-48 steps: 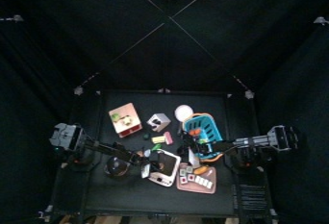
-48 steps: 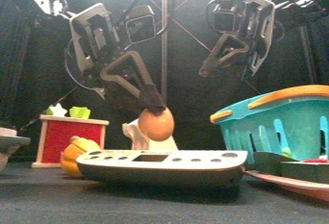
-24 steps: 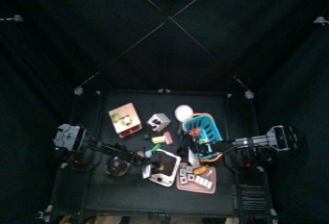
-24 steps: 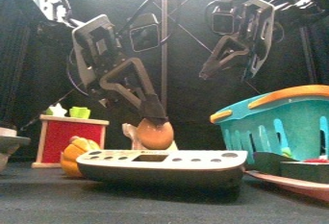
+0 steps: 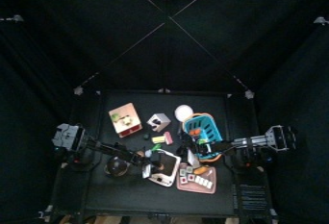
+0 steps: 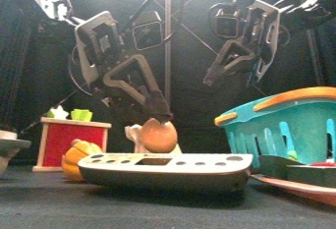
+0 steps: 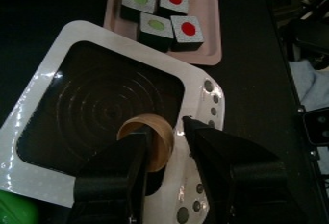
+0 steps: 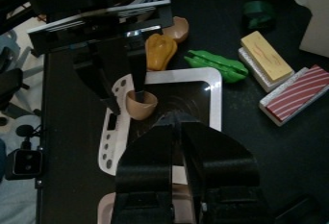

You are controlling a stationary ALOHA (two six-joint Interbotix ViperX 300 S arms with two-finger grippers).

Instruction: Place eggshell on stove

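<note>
At the near edge of the counter [image 6: 132,208] the white stove [image 6: 164,170] is lying flat, its dark hob facing up; the brown eggshell [image 7: 144,137] is resting on that hob near one edge, open rim upward; the left fingers [image 7: 164,175] are standing wide apart one inside the shell and one outside it, gripping nothing as far as I can judge; the shell is probably very light, thin and brittle, rounded and likely to roll, so any further hold should be gentle and across its widest part, never on the rim; further back on the right, the right fingers [image 8: 178,165] are hanging above the counter, seemingly closed and empty.
</note>
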